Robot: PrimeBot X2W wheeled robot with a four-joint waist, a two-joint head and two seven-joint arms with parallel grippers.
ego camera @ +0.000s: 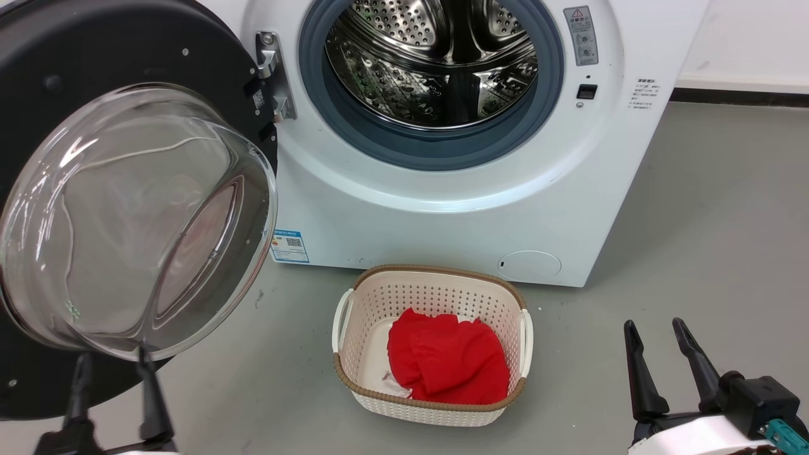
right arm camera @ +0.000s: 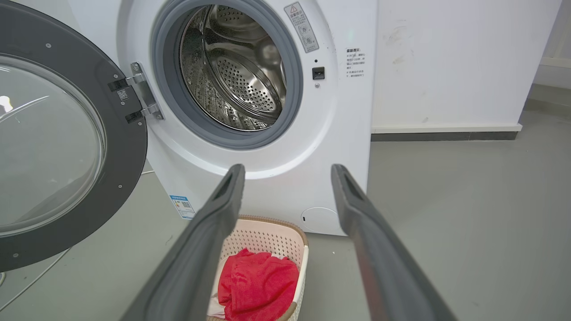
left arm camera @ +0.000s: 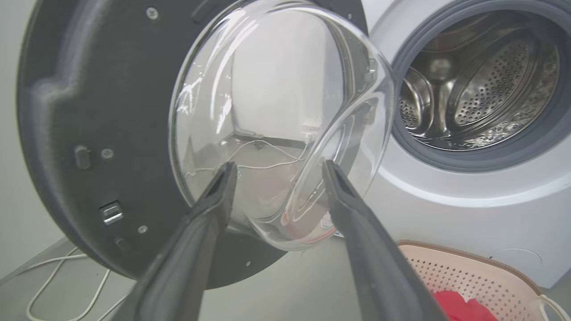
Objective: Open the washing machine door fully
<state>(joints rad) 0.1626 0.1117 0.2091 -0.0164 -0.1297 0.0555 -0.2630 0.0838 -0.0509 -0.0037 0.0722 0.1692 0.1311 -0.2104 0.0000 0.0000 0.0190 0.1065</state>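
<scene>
Down on the grey floor (ego camera: 695, 221), just in front of the washing machine (ego camera: 442, 221), sits a cream laundry basket (ego camera: 430, 300) with a brown rim. Inside it a crumpled red cloth (ego camera: 449, 360) lies over a scrap of white fabric (ego camera: 395, 383). Above, the steel drum (ego camera: 436, 63) stands exposed inside its grey gasket (ego camera: 442, 151), its perforated walls in plain sight. The washing machine door (ego camera: 208, 57) is swung wide to the left of the opening on its metal hinge bracket (ego camera: 275, 76), inner face toward the robot, the clear glass bowl (ego camera: 126, 215) bulging forward. The left tool (ego camera: 112, 360) is spread and grips nothing, its tips right at the bowl's lower edge; whether they touch the glass cannot be told. The right tool (ego camera: 654, 325) is likewise spread and empty, low at the right, well apart from basket and machine. The left wrist view adds a white cable (left arm camera: 53, 276) trailing on the floor below the door and a small metal latch (left arm camera: 110, 211) on the door's dark rim. The right wrist view takes in the blue label (right arm camera: 183, 206) and round flap (right arm camera: 319, 219) low on the front panel — and a dark skirting (right arm camera: 446, 135) along the white wall beyond.
</scene>
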